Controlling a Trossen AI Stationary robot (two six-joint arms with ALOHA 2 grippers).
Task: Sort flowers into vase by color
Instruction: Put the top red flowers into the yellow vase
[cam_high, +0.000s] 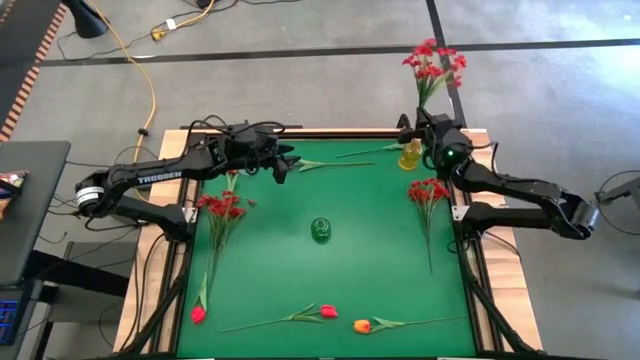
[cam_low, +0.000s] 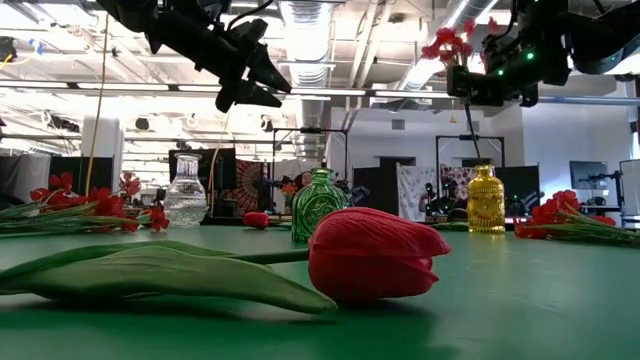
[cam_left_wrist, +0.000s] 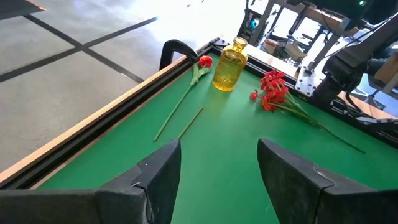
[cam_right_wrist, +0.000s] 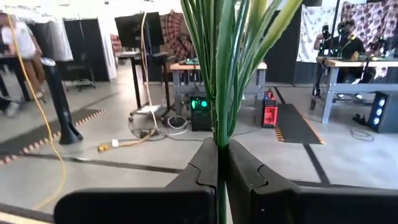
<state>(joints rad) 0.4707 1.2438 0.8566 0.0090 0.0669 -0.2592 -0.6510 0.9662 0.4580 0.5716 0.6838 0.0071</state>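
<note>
One red spray (cam_high: 432, 62) clamped above the yellow vase (cam_high: 411, 155).
Right gripper (cam_right_wrist: 221, 163) pinches its stems; left gripper (cam_left_wrist: 217, 171), fingers spread and empty, hovers far left of that vase.

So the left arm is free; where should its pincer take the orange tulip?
Probably mid-stem, from straight above. The orange tulip lies flat near the table's front edge, stem running rightward, clear of the red-pink tulip; the open left pincer could straddle that stem crosswise.

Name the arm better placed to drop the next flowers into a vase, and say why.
Right. The right gripper is shut on a red spray, held above the yellow vase. The left gripper is open, empty, and farther away.
</note>
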